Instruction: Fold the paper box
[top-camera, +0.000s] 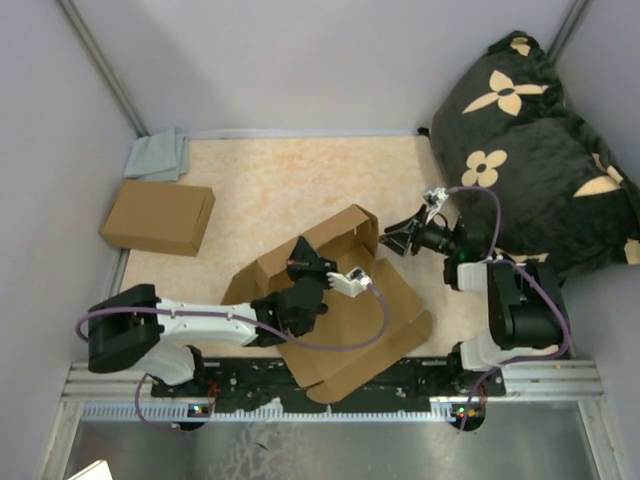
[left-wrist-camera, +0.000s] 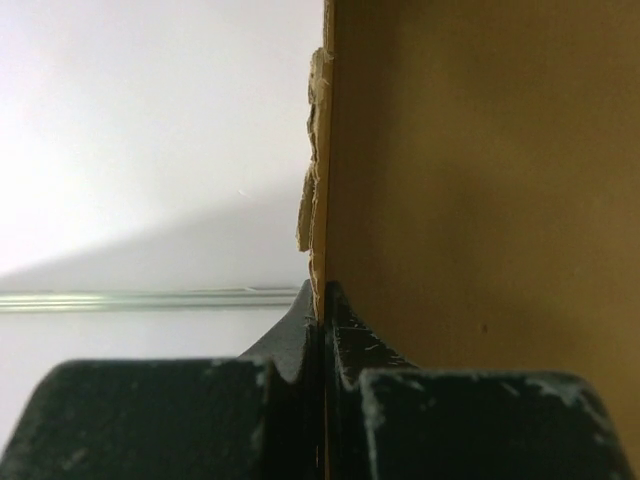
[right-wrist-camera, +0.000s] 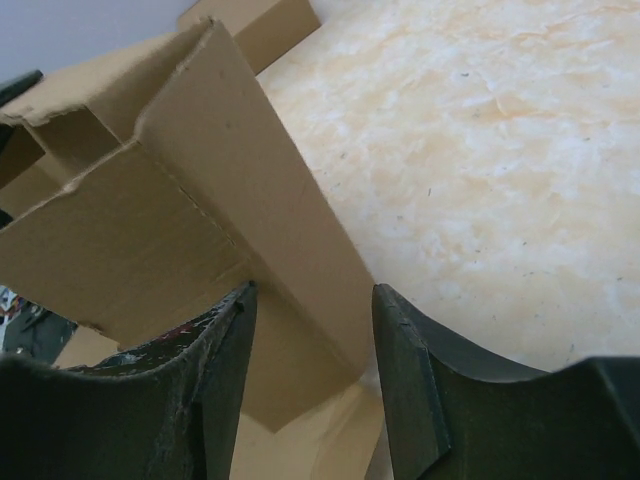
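Top external, left pincer (top-camera: 303, 263) pinching paper box (top-camera: 400, 300) wall, right pincer (top-camera: 391, 240) spread beside it, second box (top-camera: 158, 217), cloth (top-camera: 160, 156), pillow (top-camera: 530, 140) around

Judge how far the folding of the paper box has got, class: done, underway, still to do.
Done: the paper box has its far walls standing. Underway: the left claw is shut on a wall edge; the right claw, open, faces the side wall. Left: the near panels lie flat, and the box is not closed.
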